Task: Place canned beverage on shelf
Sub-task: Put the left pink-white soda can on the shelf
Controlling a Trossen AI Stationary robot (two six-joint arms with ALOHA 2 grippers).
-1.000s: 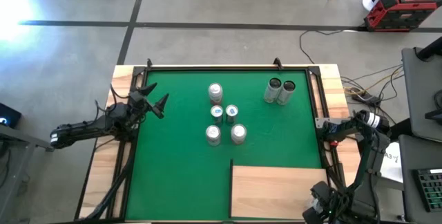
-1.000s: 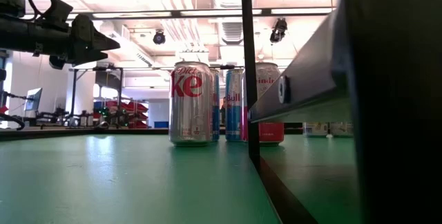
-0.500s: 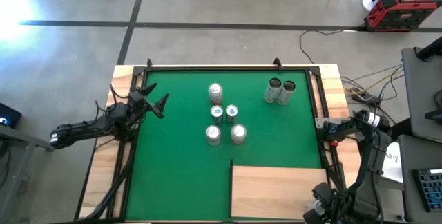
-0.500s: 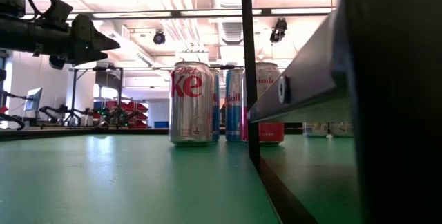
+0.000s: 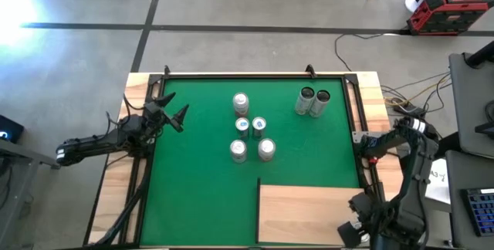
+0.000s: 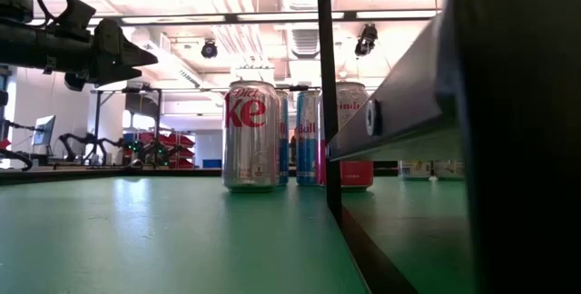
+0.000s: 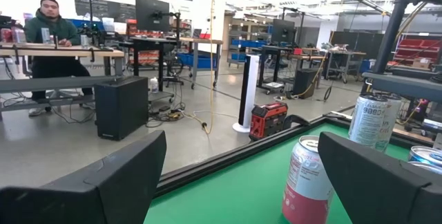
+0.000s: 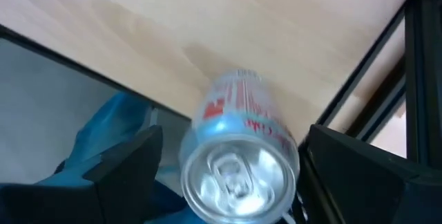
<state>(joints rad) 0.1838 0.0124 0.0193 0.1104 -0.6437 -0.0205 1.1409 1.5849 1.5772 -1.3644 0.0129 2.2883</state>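
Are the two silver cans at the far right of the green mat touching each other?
Touching. In the high view the two silver cans stand side by side at the far right of the green mat, their round tops meeting with no green between them.

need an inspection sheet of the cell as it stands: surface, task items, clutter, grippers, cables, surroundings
Surface: green mat, no spill seen.
Job's things: shelf at the mat's near right corner, one can on it; five cans clustered mid-mat, two more cans towards the far right.
Clutter: nothing seen.
Grippers: left gripper open and empty, above the mat's left edge; right gripper open, off the near right corner by the shelf, with a single can between its fingers and a gap on one side.
Cables: loose cables on the floor beyond the far right corner.
Surroundings: red toolbox on the floor; a person seated at a desk.
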